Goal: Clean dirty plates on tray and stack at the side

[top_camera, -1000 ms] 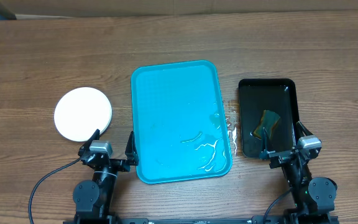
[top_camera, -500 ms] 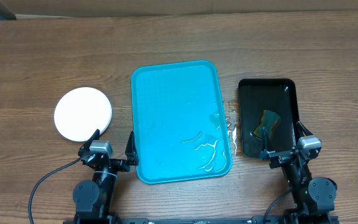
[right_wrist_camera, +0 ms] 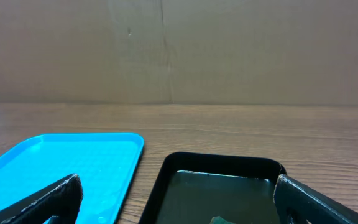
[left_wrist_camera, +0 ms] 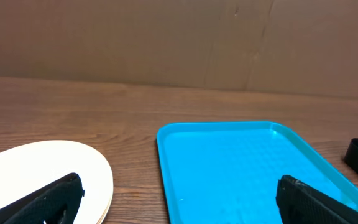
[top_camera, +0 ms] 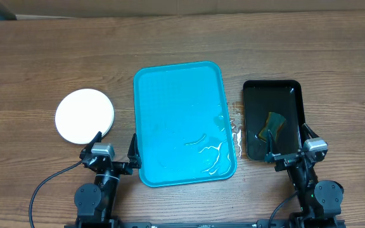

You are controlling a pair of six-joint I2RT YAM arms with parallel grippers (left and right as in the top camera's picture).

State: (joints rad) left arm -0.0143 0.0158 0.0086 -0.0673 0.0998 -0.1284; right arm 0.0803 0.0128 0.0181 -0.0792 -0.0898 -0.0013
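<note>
The turquoise tray [top_camera: 181, 120] lies in the middle of the table with no plates on it, only wet streaks near its lower right. It also shows in the left wrist view [left_wrist_camera: 247, 168] and the right wrist view [right_wrist_camera: 61, 165]. A stack of plates [top_camera: 85, 116], white on top, sits on the table left of the tray; its edge shows in the left wrist view [left_wrist_camera: 48, 168]. My left gripper [top_camera: 115, 151] is open and empty at the front, between the stack and the tray. My right gripper [top_camera: 288, 147] is open and empty at the front end of the black tray.
A smaller glossy black tray [top_camera: 273, 118] holding liquid and a green-yellow sponge [top_camera: 272, 126] stands right of the turquoise tray; it shows in the right wrist view [right_wrist_camera: 222, 186]. Water drops lie on the table between the two trays. A brown cardboard wall stands behind the table.
</note>
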